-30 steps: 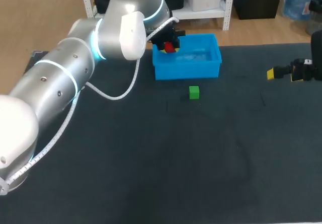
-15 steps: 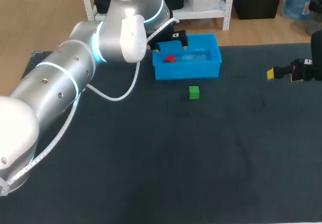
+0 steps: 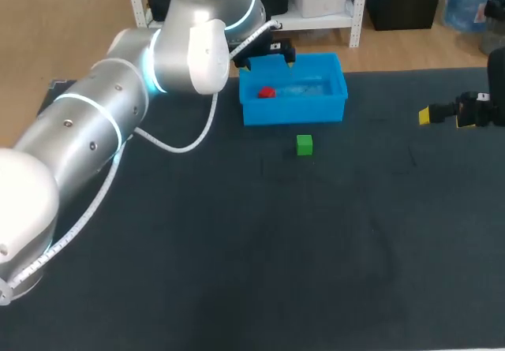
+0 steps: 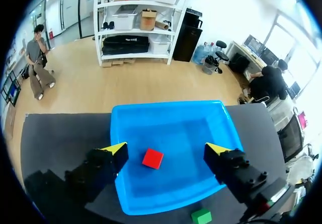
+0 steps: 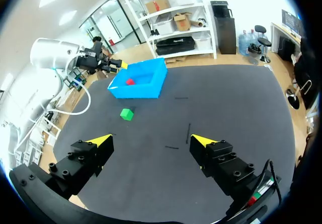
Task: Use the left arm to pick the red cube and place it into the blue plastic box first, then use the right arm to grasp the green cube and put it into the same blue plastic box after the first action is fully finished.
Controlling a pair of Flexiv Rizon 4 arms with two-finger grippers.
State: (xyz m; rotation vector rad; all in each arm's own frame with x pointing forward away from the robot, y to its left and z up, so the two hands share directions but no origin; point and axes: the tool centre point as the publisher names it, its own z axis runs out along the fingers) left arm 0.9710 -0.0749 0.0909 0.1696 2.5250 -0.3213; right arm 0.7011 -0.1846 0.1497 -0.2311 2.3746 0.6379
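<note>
The red cube (image 3: 267, 93) lies inside the blue plastic box (image 3: 331, 98), near its left end; the left wrist view shows the red cube (image 4: 152, 158) on the floor of the blue box (image 4: 201, 128), free between my fingers. My left gripper (image 4: 167, 148) hangs open above the box, seen in the head view as the left gripper (image 3: 264, 54). The green cube (image 3: 304, 145) sits on the dark table in front of the box, also the green cube (image 4: 201, 216) and the green cube (image 5: 127, 114). My right gripper (image 5: 151, 141) is open and empty at the table's right side, the right gripper (image 3: 426, 115).
The dark mat (image 3: 260, 248) covers the table. My left arm (image 3: 118, 114) stretches from the lower left up to the box. The blue box (image 5: 151, 85) stands at the far edge, well ahead of the right gripper.
My left gripper opened and let the red cube drop into the blue box, then rose slightly above it. The right arm and green cube stayed where they were.
</note>
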